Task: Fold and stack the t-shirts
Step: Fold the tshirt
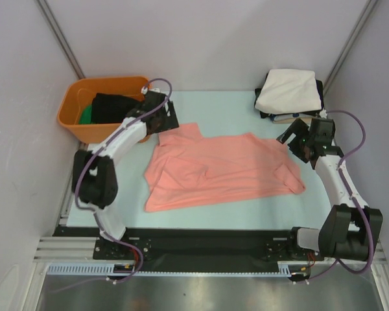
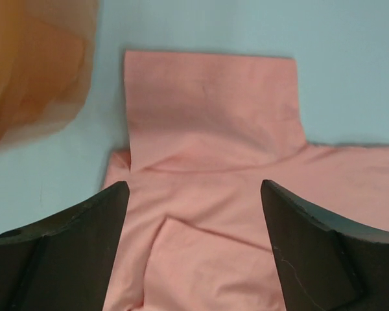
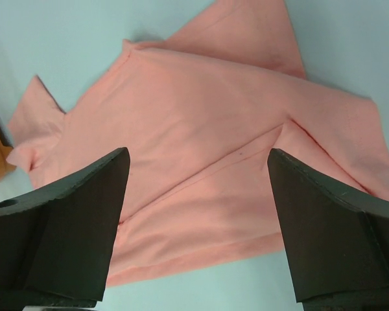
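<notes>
Laying-out step, judging by the cloth, with no fold made yet by the look of it. Salmon-pink t-shirt [image 1: 220, 172] spread on the bench [image 1: 214, 103] across the middle of the overhead frame. Mostly flat, but creased into a loose flap toward its left side and bunched at the right end.

Left end effector [image 1: 163, 124] poised at the shirt's upper-left corner, just right of the orange tub [image 1: 71, 107]. Spread wide in its wrist view and gripping nothing, with a sleeve lying flat beyond the fingers. Right end effector [image 1: 290, 138] poised at the shirt's upper-right corner, likewise spread wide and empty, with pink cloth below the fingers but not pinched.

Folded stack [image 1: 288, 91] in the upper right of the frame, cream-white over black, just beyond the right end effector.

Next, probably: flatten the flap and the bunched end. Then lower both end effectors onto one long edge, pinch at matching points and draw the cloth over itself. Calls for even pulls on both sides to keep the fold square. Transfer to the upper-right stack only once folded.
</notes>
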`<act>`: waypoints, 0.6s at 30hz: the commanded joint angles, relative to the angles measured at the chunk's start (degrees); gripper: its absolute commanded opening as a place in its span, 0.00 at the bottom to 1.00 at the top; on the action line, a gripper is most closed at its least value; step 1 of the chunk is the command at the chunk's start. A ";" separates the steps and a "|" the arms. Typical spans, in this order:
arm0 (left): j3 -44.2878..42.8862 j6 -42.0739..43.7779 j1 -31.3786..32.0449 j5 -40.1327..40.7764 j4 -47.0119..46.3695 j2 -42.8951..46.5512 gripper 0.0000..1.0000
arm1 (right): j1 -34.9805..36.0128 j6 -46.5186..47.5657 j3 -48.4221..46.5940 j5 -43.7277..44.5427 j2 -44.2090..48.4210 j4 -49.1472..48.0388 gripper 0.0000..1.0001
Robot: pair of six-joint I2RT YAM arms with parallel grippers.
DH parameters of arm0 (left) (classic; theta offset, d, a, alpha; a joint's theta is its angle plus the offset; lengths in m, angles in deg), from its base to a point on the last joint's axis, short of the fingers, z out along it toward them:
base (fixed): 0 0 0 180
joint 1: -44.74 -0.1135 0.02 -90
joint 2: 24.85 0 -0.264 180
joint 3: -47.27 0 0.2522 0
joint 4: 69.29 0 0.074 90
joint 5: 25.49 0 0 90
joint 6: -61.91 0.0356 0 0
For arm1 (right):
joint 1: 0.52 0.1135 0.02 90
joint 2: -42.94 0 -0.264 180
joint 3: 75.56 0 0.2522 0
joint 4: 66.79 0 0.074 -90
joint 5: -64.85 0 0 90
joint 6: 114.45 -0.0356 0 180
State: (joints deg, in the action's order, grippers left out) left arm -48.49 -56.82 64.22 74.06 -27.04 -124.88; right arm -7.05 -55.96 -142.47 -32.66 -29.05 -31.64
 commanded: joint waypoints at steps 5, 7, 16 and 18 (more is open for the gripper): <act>-21.68 5.17 -1.90 5.31 7.98 -20.89 0.89 | -1.56 5.67 -11.18 -0.58 -7.63 2.69 0.92; -25.39 5.00 -2.43 6.01 9.91 -24.23 0.89 | -1.74 6.02 -13.73 -1.02 -11.40 2.87 0.92; -32.44 4.65 -6.39 3.65 11.77 -33.12 0.90 | -0.42 8.30 -23.83 1.88 -27.58 4.28 0.90; -32.26 4.74 -6.21 2.77 11.76 -33.91 0.92 | -0.33 7.95 -26.03 1.97 -32.33 4.19 0.89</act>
State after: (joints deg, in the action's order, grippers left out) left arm -78.72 -52.05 60.62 75.24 -17.12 -157.87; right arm -7.59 -49.14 -164.11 -32.24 -57.90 -27.97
